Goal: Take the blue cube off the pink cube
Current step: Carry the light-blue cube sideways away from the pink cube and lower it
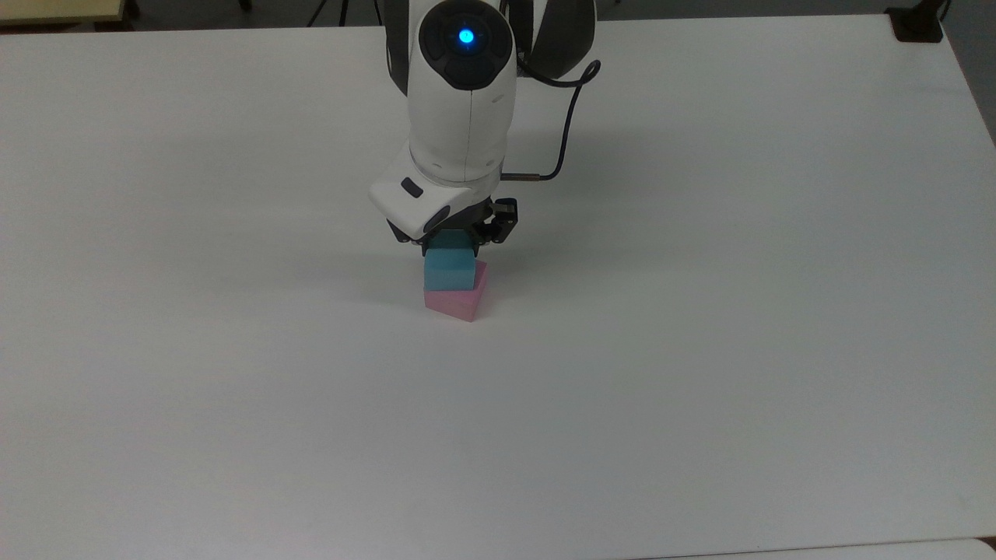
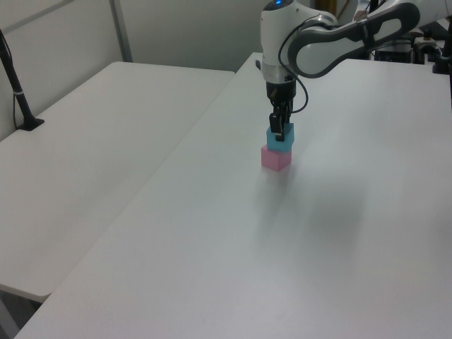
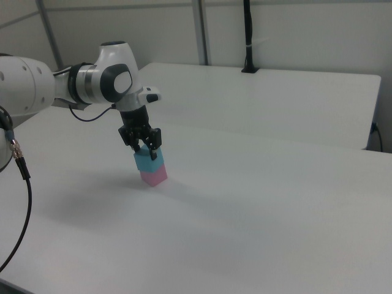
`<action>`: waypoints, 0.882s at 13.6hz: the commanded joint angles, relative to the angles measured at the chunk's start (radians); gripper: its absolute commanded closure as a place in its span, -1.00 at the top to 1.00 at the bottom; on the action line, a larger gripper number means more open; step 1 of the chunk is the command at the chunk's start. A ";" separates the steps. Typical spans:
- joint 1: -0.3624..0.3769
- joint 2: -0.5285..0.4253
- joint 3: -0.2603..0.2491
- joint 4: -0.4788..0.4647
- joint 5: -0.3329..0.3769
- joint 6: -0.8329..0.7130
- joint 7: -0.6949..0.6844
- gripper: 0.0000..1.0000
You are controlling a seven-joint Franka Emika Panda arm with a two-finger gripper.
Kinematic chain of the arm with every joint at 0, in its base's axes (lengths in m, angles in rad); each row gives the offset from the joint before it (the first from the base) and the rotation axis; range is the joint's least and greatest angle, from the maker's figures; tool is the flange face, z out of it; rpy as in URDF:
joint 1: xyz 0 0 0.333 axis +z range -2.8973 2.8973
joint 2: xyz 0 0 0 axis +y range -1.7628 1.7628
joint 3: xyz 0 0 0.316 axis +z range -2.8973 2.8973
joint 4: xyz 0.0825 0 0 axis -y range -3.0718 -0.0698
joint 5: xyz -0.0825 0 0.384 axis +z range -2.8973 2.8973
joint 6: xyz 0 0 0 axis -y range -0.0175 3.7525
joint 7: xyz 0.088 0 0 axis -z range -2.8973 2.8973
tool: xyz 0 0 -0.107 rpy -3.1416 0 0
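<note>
The blue cube (image 1: 449, 271) sits on top of the pink cube (image 1: 457, 302) near the middle of the white table (image 1: 700, 350), turned a little against it. My gripper (image 1: 451, 243) comes straight down over the stack, its black fingers pressed against two opposite sides of the blue cube's upper half. The arm hides the cube's top in the top view. In the left view the gripper (image 2: 278, 131) holds the blue cube (image 2: 280, 139) above the pink cube (image 2: 275, 158). In the right view the gripper (image 3: 146, 149) clasps the blue cube (image 3: 149, 162), still resting on the pink cube (image 3: 155, 176).
A black cable (image 1: 572, 117) loops off the wrist on the top view's right. A second white table (image 2: 92, 141) adjoins on the left view's left, with a black post (image 2: 18, 92) at its edge. Bare tabletop surrounds the stack.
</note>
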 commanded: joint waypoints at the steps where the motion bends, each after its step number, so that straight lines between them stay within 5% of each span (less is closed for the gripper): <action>1: 0.021 -0.036 -0.001 -0.012 -0.013 0.002 0.026 -0.40; 9: 0.256 0.016 0.005 -0.032 -0.019 0.001 0.172 -0.39; 12: 0.306 0.047 0.005 -0.032 -0.010 0.057 0.221 -0.23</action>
